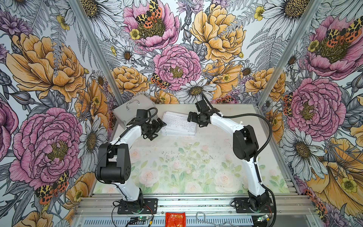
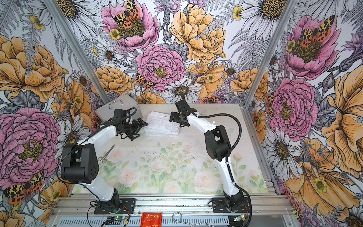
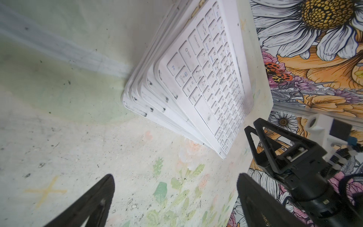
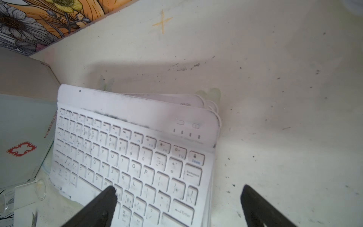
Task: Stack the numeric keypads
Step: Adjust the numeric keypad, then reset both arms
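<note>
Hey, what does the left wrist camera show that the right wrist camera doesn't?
Left wrist only: the right gripper, seen from outside, close to the stack of keypads.

Right wrist only: the silver case with a red cross on it, lying right beside the stack.

Both: the stack itself, with a white-keyed keypad on top and lower ones sticking out underneath. It rests on the table, with a strip of the floral wall at the edge.
</note>
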You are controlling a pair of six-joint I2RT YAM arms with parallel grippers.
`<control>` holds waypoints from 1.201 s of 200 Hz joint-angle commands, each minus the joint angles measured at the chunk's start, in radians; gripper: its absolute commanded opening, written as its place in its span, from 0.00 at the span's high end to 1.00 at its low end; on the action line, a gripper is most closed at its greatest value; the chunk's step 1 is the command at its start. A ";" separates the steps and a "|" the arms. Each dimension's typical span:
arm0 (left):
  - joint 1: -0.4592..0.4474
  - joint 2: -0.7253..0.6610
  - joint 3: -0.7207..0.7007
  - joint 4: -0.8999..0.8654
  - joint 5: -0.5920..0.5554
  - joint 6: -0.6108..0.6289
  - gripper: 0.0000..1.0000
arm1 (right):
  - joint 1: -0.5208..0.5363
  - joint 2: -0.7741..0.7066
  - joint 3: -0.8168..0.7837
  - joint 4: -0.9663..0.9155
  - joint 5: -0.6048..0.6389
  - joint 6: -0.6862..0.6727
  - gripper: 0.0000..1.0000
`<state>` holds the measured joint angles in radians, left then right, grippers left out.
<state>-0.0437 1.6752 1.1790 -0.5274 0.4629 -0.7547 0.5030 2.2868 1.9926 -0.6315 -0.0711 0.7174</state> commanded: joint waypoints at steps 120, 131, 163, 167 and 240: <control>0.036 -0.243 -0.109 0.032 -0.564 0.268 0.01 | 0.009 -0.130 0.007 -0.020 0.231 -0.161 0.00; 0.034 -0.285 -0.181 0.133 -0.725 0.331 0.01 | -0.007 -0.208 -0.102 0.004 0.286 -0.204 0.00; 0.043 -0.339 -0.415 0.485 -0.969 0.446 0.01 | -0.107 -0.455 -0.522 0.185 0.408 -0.256 0.00; 0.044 -0.337 -0.443 0.536 -0.982 0.463 0.01 | -0.123 -0.491 -0.585 0.216 0.422 -0.263 0.00; 0.066 -0.222 -0.766 1.299 -0.781 0.667 0.01 | -0.282 -0.949 -1.397 0.906 0.781 -0.566 0.00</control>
<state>0.0376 1.4425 0.4141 0.4625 -0.3889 -0.1955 0.2623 1.4422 0.6868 0.0010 0.6422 0.2600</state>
